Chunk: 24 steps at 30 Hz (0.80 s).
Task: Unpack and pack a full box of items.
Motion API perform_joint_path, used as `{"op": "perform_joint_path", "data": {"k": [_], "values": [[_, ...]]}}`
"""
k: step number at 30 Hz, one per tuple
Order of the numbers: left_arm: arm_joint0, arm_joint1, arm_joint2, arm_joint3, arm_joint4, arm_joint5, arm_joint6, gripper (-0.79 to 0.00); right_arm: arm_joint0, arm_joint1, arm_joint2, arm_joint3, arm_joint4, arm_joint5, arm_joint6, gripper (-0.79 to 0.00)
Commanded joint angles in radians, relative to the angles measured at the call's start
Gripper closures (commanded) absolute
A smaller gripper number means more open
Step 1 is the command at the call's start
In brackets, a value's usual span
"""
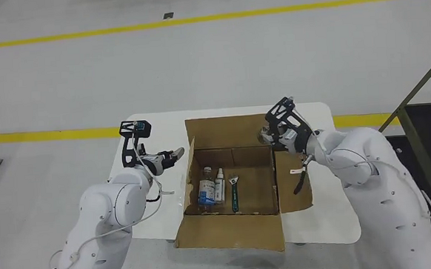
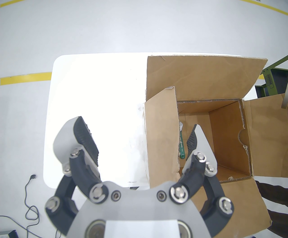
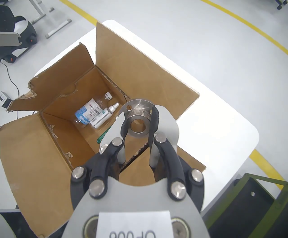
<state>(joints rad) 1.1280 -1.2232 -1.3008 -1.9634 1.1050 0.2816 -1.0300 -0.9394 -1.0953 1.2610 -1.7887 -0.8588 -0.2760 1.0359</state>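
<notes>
Right now my right gripper (image 3: pixel 139 123) is clamped on the metal flange (image 3: pixel 137 105) over the far right corner of the box (image 3: pixel 139 67), my left gripper (image 2: pixel 137 130) spread wide at its left side, and I worry the smooth steel could slip down onto the bottles (image 3: pixel 88 111).

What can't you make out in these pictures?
- Left wrist view: the box's upright flap hides the bottles and part of the green-handled tool.
- Right wrist view: the right gripper and its metal ring cover that tool's head.
- Top view: the dark part of the right arm over the side flap is too small to identify.
</notes>
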Motion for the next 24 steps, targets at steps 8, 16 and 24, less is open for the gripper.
{"op": "perform_joint_path", "data": {"k": [8, 16, 24], "values": [[0.000, 0.000, 0.000, 0.000, 0.000, 0.000, 0.000, -0.785, 0.065, -0.042, -0.249, 0.038, -0.113, 0.107, -0.048, 0.000], [0.000, 0.000, 0.000, 0.000, 0.000, 0.000, 0.000, -0.785, 0.134, -0.106, -0.453, 0.157, -0.230, 0.368, -0.015, 0.000], [0.000, 0.000, 0.000, 0.000, 0.000, 0.000, 0.000, -0.785, 0.150, -0.157, -0.546, 0.317, -0.254, 0.533, 0.002, 0.000]]}}
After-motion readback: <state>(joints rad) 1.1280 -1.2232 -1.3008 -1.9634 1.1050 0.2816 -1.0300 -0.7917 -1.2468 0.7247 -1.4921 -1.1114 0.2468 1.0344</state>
